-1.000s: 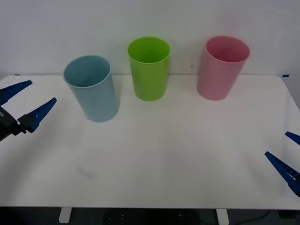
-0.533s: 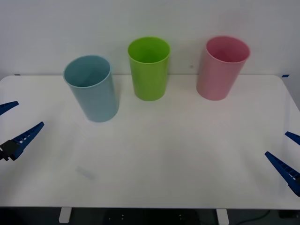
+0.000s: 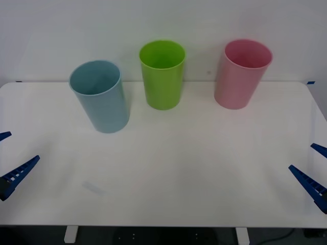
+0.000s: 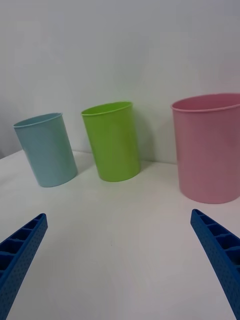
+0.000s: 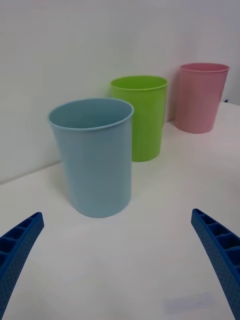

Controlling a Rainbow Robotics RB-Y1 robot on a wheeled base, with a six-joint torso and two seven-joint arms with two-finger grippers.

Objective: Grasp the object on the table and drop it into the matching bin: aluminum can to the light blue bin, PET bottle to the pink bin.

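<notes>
The table (image 3: 204, 168) lay white and flat before me, its near stretch bare between my two arms. Three bins stood upright along its far side, apart from one another: the light blue bin (image 3: 99, 96) on my left and a little nearer to me, a lime green bin (image 3: 162, 74) in the middle, the pink bin (image 3: 241, 73) on my right.

My left gripper (image 3: 4, 161) hung at the table's left edge, level with the near half. Its blue ribbed fingers (image 5: 17, 250) were spread wide, nothing between them, nothing touched. From that wrist, the light blue bin stood closest, framed in the gap between the fingers.

My right gripper (image 3: 312, 167) sat at the right edge, fingers (image 4: 220, 255) likewise splayed far apart and empty, the pads clear of every bin. From that wrist, the pink bin stood nearest, the green and blue ones farther off.

The aluminum can: I could not find it on the tabletop, and I could not see to the bottom of any bin. Where it was, I cannot tell.
</notes>
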